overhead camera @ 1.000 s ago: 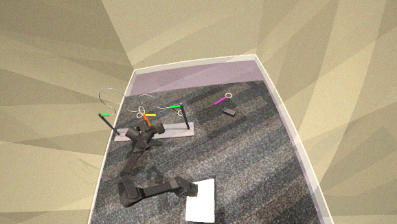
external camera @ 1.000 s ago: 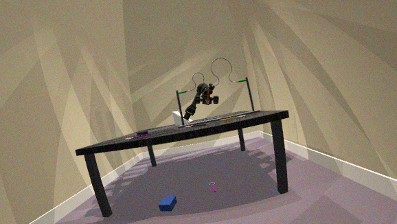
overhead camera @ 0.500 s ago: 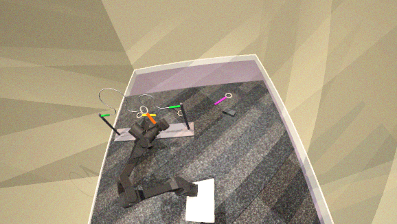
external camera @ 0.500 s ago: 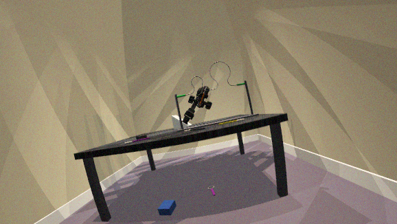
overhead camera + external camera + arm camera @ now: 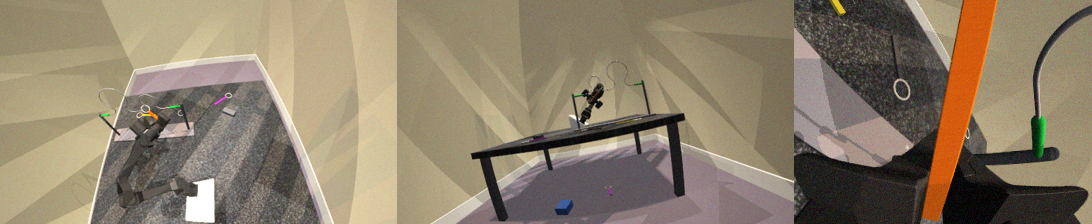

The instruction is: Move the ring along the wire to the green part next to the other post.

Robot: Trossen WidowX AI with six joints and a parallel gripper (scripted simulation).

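Observation:
The pale ring [image 5: 145,108] is around the grey wire [image 5: 107,88] [image 5: 617,61] [image 5: 1037,80], low between its two loops; whether it touches the wire is too small to tell. The orange handle [image 5: 152,114] [image 5: 595,95] [image 5: 966,90] slants from the ring to my gripper [image 5: 156,120] [image 5: 592,99] [image 5: 941,135], which is shut on it. One green part [image 5: 174,106] [image 5: 578,95] [image 5: 1038,135] is by the right post [image 5: 185,117] [image 5: 575,111] in the top view. The other green part [image 5: 105,115] [image 5: 638,84] is by the left post [image 5: 109,124] [image 5: 645,97]. The ring is outside the wrist view.
A yellow-handled ring [image 5: 143,115], a grey-handled ring [image 5: 901,90], a magenta-handled ring [image 5: 220,100] and a grey block [image 5: 229,111] lie on the table. A pale base strip [image 5: 182,132] runs between the posts. A white slab [image 5: 202,206] is by the arm's base.

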